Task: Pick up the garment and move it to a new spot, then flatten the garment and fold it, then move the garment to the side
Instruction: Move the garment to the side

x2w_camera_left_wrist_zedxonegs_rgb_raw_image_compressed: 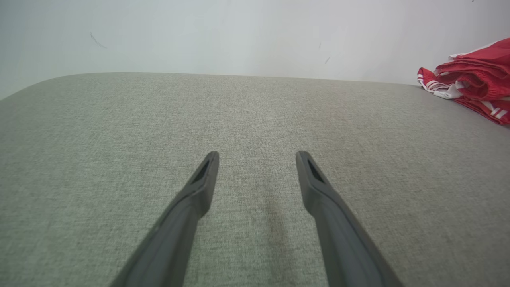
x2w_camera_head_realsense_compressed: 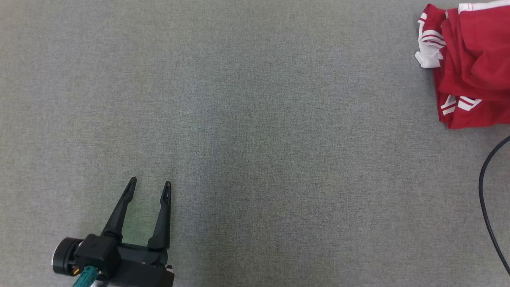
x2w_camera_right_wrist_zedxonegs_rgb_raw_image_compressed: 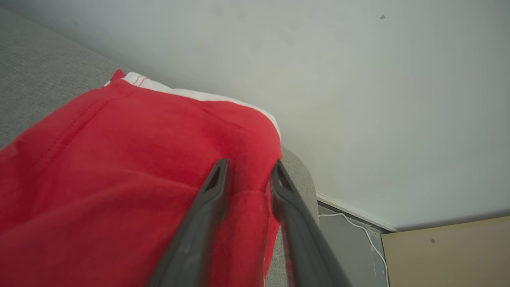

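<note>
The red striped garment (x2w_camera_head_realsense_compressed: 474,59) is lying folded at the bench's (x2w_camera_head_realsense_compressed: 255,119) far right edge, so the task is looking nearly done. The left gripper (x2w_camera_head_realsense_compressed: 150,182) is sitting with jaws spread, empty. The right gripper (x2w_camera_right_wrist_zedxonegs_rgb_raw_image_compressed: 250,163) is hovering over the cloth, jaws parted, pinching nothing.

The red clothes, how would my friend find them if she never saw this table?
Look at the big grey table and go to its far right corner. There lies the garment, folded into a bundle, just beyond a thin black cable. It is the only bright red thing there, with white stripes along its edges.
</note>
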Controlling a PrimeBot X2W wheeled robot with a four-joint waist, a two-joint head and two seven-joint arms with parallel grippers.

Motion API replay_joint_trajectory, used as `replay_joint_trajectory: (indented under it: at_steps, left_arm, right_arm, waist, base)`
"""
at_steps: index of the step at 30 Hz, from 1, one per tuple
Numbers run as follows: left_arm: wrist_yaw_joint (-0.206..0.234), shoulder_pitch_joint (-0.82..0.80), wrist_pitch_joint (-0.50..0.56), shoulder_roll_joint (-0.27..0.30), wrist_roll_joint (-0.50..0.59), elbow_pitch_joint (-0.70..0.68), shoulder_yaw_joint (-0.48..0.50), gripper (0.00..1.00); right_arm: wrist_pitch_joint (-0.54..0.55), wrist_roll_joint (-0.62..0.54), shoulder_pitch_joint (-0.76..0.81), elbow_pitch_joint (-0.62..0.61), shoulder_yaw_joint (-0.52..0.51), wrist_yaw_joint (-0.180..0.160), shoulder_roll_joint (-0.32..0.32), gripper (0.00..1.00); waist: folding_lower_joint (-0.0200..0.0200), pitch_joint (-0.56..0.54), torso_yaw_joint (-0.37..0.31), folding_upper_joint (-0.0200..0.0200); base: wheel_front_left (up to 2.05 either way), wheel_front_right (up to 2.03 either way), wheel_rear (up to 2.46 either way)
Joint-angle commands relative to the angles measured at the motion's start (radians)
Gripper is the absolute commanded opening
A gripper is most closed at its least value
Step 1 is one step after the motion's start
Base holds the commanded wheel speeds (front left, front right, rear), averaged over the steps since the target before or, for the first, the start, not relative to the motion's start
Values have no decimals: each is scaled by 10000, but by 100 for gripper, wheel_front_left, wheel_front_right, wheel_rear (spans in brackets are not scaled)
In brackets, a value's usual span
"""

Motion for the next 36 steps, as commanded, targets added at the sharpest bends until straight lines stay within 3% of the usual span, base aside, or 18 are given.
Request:
replay_joint_trajectory:
  at_steps: [1,8,17,22,28,36]
  left_arm:
    - [18,45,1,50,27,3,-6,100]
    - [101,109,-27,37,-81,137,-28,100]
    - [143,470,-115,-72,-429,565,64,100]
    - [207,760,-164,-114,-513,723,156,100]
    - [213,1136,-169,-81,-633,807,256,100]
    - [291,1709,-180,-118,-769,784,374,100]
  right_arm:
    - [-56,-98,-77,85,20,-10,7,100]
    - [52,-267,-33,400,51,-10,104,100]
    - [-1527,1445,448,158,-1144,-10,996,100]
    - [-1855,1851,1166,-239,-1909,-8,1572,100]
    - [-1844,1004,2662,-1729,-4090,-8,2017,100]
    - [-1848,-1273,5710,-3860,-6989,-8,3108,100]
  waist:
    - [0,-13,12,-1]
    - [0,-217,-17,-1]
    - [0,-1134,-142,-1]
    - [0,-1824,-271,-1]
    - [0,-2521,-459,-1]
    - [0,-3385,-664,-1]
  base:
    - [0,0,0]
    - [0,0,0]
    - [0,0,0]
    - [0,0,0]
    - [0,0,0]
    - [0,0,0]
